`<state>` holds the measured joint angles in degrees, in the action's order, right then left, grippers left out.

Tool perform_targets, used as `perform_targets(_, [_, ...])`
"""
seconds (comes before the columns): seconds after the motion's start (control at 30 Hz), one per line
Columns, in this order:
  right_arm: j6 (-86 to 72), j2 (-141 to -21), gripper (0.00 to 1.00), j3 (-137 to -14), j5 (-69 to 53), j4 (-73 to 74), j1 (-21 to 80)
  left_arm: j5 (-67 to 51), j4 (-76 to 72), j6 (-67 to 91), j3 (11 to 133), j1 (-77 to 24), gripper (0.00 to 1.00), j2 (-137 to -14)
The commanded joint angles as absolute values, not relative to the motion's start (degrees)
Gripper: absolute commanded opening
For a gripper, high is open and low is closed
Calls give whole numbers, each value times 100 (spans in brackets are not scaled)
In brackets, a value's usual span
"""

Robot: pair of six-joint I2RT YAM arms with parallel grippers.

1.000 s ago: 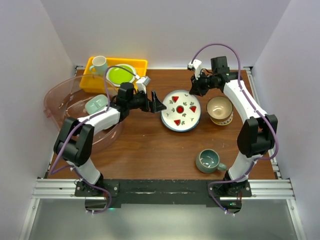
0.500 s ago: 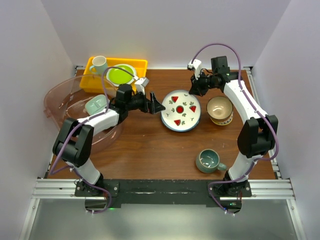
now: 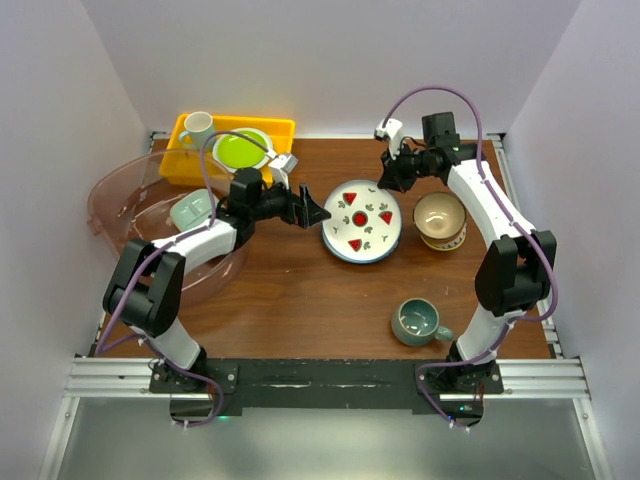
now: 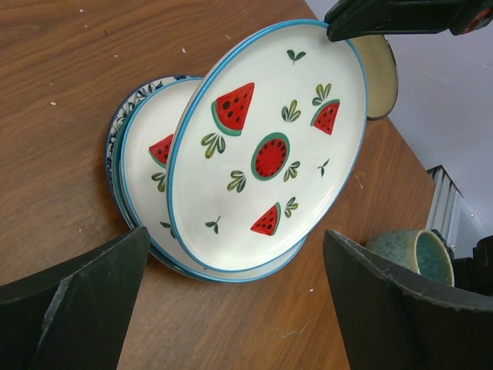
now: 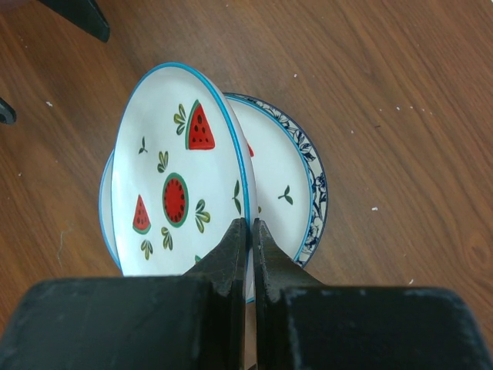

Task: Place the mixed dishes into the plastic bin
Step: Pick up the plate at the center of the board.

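Far to the left of the stack of plates point(image 3: 362, 222) sits the plastic bin point(image 3: 130, 195), at the table's point(image 3: 290, 290) left edge, with the green tray point(image 3: 192, 208) lying inside it. Behind and left of the stack, a yellow tray point(image 3: 270, 128) holds a white mug point(image 3: 197, 128) and a lime plate point(image 3: 240, 150). The left gripper point(image 3: 316, 207) hovers just left of the stack, facing it, its fingers point(image 4: 77, 308) spread wide and holding nothing.

The stack lies on the table near its middle. Its top plate point(image 4: 266, 146), white with a blue rim and watermelon slices, is tilted, raised off the three plates beneath on its far side. The right gripper point(image 5: 248, 225) is there at the stack's far rim, its fingers point(image 5: 231, 254) pinched narrow on the top plate's edge.

Just right of the stack stands the tan bowl point(image 3: 440, 220). The teal mug point(image 3: 417, 320) stands nearer the arm bases, to the stack's right and well apart from it.
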<state>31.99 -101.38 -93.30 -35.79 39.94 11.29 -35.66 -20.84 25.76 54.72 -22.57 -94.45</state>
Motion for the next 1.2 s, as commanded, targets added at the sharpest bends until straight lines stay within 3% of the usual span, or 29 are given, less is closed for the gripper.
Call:
perform_targets(0.0, [3252,-9729,0,-9615,-3973,3955,1178,-3770,-2566,2373,5449,-2215,100,-9290])
perform_targets(1.17, [3208,-9642,0,-9782,-4218,4043,1266,-4026,-3129,2602,5765,-2224,99,-10018])
